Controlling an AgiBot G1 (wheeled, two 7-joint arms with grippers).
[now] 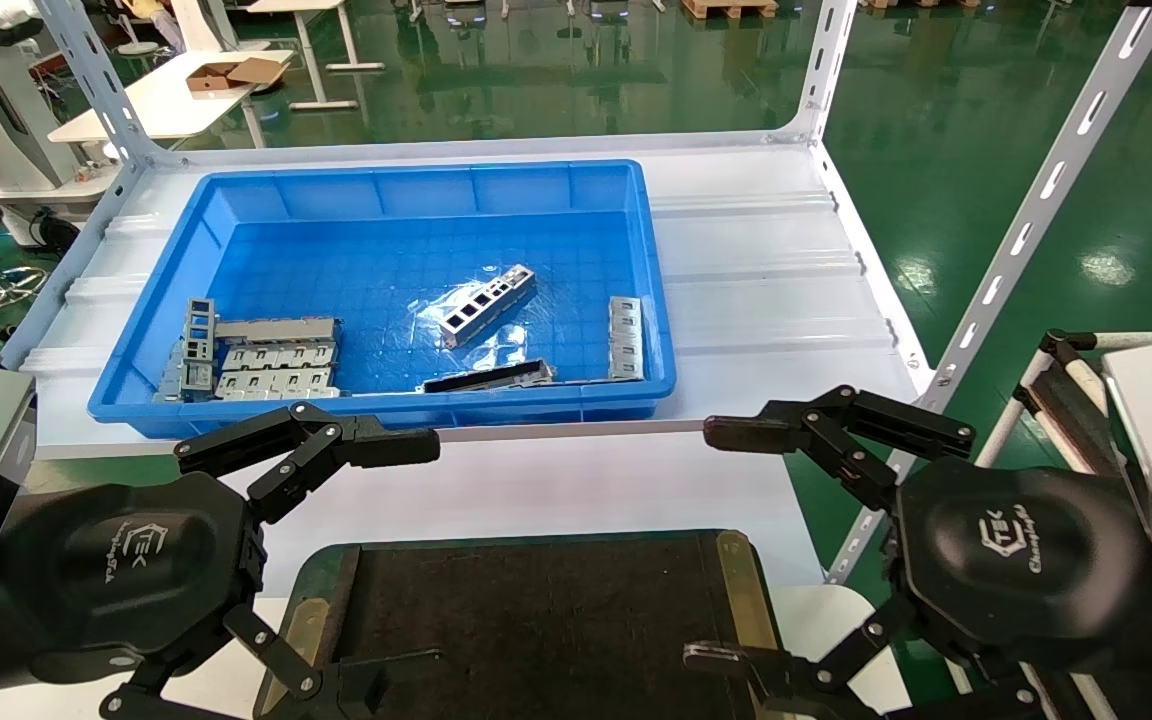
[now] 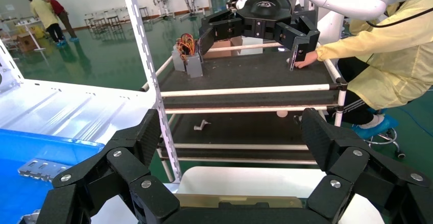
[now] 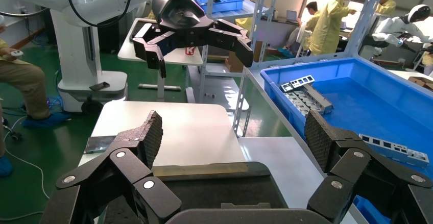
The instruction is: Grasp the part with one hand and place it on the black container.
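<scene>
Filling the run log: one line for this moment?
left gripper: open, idle | right gripper: open, idle | slim silver windowed bar: in blue bin

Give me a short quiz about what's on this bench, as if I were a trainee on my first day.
1. True or false: the part with the square windows already lies on the black container.
2. Which holds the metal pieces? A) the blue bin B) the black container C) the white shelf
3. Fill in: both the left gripper and the right gripper have their fingers ____.

Key: 1. False, it lies in the blue bin. 2. A. 3. Open; both hover at the sides of the black container, holding nothing.
</scene>
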